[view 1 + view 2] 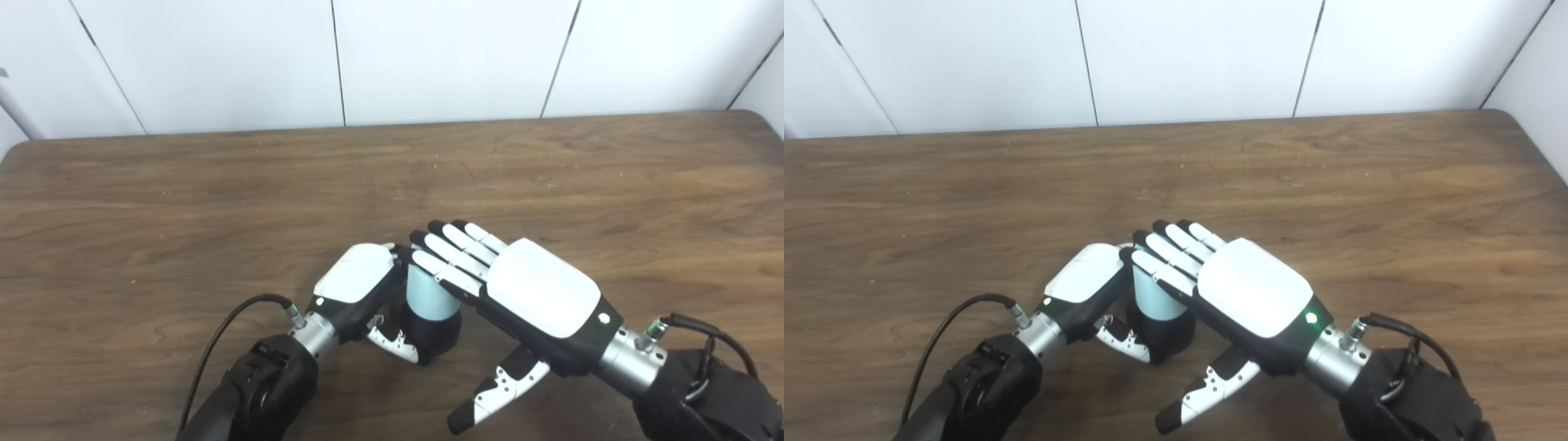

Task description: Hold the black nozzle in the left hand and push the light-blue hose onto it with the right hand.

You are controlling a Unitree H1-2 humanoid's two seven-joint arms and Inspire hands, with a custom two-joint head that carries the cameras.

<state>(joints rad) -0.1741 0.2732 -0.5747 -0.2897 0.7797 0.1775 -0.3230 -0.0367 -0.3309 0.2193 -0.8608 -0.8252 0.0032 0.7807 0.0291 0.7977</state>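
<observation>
Low in the middle of the frame we see the light-blue hose (425,294) standing upright with its lower end on the black nozzle (436,337), long axis vertical. Our left hand (358,288) curls around the nozzle from the left, thumb across its base. Our right hand (527,294) lies flat, fingers (450,254) straight and together over the hose's top, thumb free, so we judge the push must go straight down.

My tabletop (184,202) is brown wood grain, matt and smooth. Each robot hand (539,294) of mine wears glossy white and black plastic, wrists of brushed metal. The hose (425,294) looks matt.
</observation>
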